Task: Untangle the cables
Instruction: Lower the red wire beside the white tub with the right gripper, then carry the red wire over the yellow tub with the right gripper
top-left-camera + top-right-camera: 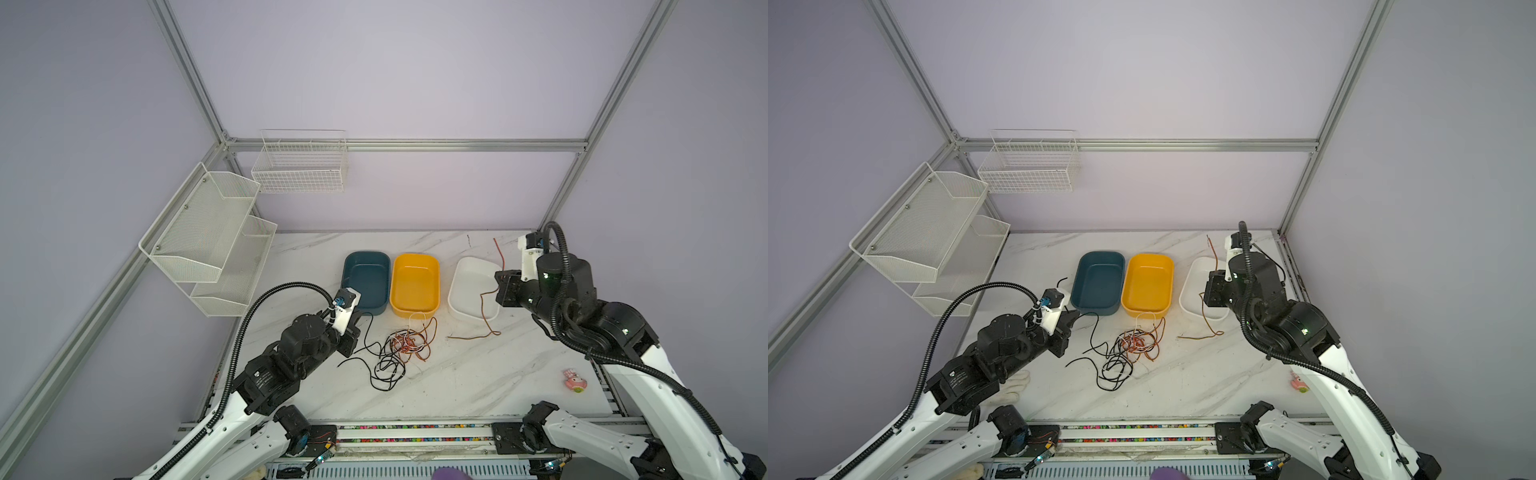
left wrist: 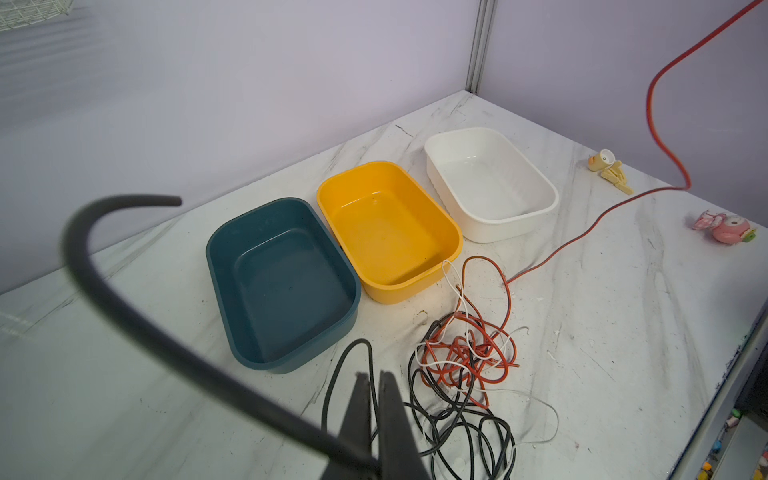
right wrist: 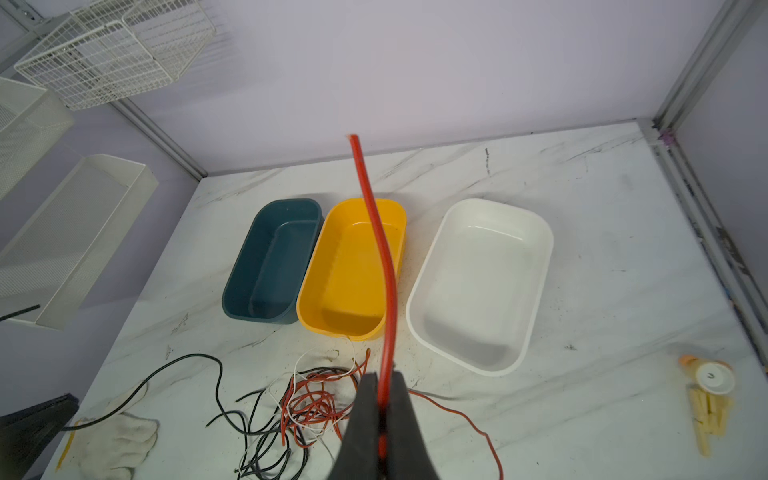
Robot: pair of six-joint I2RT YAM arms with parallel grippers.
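The cables lie as a black, red-orange and white tangle [image 1: 405,345] [image 1: 1133,343] [image 2: 465,353] on the marble table, in front of the bins. My left gripper [image 1: 353,330] [image 2: 374,376] hovers left of the tangle, shut on a black cable [image 2: 75,249] whose free end curls up past the camera. My right gripper [image 1: 498,286] [image 3: 384,376] is raised over the white bin, shut on a red cable [image 3: 384,257]. One end of that cable sticks up, while the rest hangs down and trails across the table [image 2: 557,249] towards the tangle.
Teal [image 1: 365,254], yellow [image 1: 415,256] and white [image 1: 465,266] bins stand in a row behind the tangle. A pink toy [image 1: 574,380] and a yellow toy [image 3: 710,395] lie at the right, a white glove [image 1: 1017,382] at the left. Mesh racks [image 1: 208,237] and a wire basket [image 1: 299,166] hang on the walls.
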